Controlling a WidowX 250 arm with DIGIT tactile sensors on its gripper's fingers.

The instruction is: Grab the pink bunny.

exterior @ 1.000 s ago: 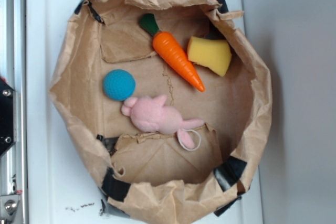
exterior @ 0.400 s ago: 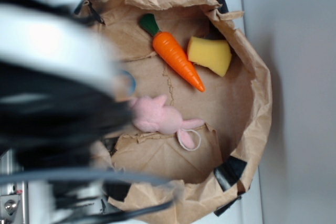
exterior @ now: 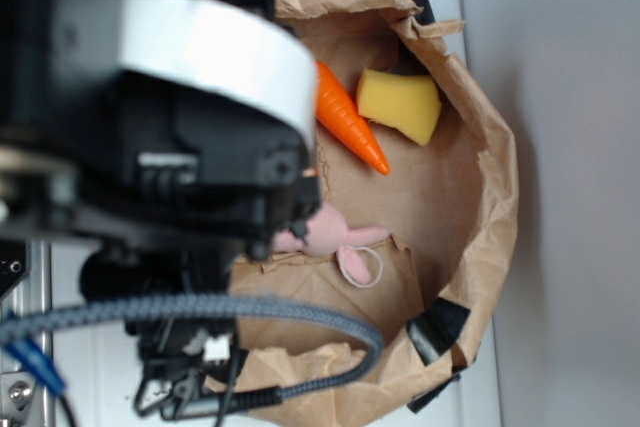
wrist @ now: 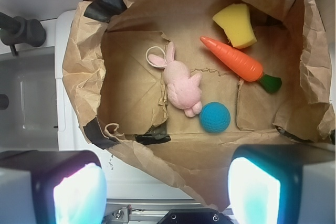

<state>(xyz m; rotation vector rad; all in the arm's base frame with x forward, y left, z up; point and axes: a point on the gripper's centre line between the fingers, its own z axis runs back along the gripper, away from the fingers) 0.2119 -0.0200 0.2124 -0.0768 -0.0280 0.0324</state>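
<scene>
The pink bunny [wrist: 181,84] lies on the floor of a brown paper bag [wrist: 126,145], its white loop [wrist: 155,57] pointing to the upper left in the wrist view. In the exterior view only its ears and part of its body [exterior: 335,234] show past the arm. My gripper [wrist: 167,192] hangs high above the bag's near rim, open wide, with nothing between its fingers [wrist: 79,192]. The bunny is well ahead of the jaws and not touched.
Inside the bag also lie a teal ball [wrist: 214,117] right beside the bunny, an orange carrot [wrist: 234,61] and a yellow sponge [wrist: 235,23]. The bag's crumpled walls [exterior: 495,177] ring everything. The bag stands on a white surface [wrist: 142,182].
The arm has swung in from the left over the bag, now covering the teal ball, the carrot's top and half the bunny in the exterior view. The objects have not moved.
</scene>
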